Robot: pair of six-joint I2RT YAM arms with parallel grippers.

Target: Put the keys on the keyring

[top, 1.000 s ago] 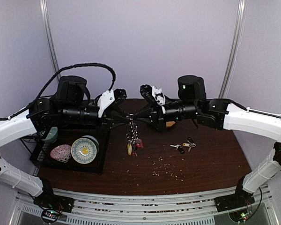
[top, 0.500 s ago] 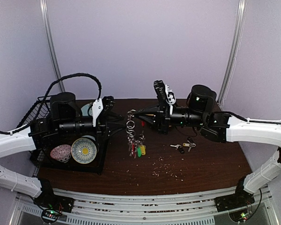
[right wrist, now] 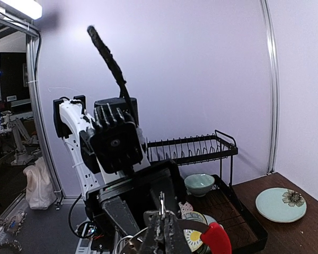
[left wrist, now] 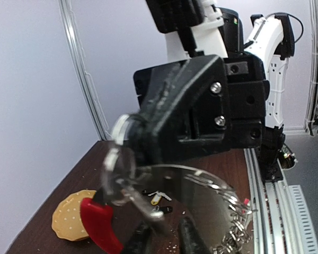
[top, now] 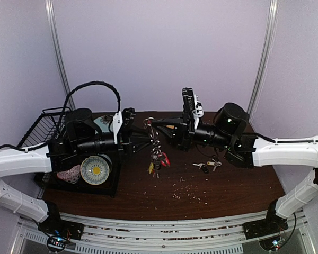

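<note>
The right claw point(top: 152, 123) pinches the keyring point(top: 155, 145), which hangs above the bench point(top: 233, 185), the left claw point(top: 143, 138) is at its 9 o'clock, grip unclear, and loose keys point(top: 207, 165) lie at 4 o'clock, lengthwise 9-to-3, nearer the right arm.

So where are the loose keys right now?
In the top view, the loose keys lie on the table right of centre, just right of the hanging keyring and near the right arm.
</note>
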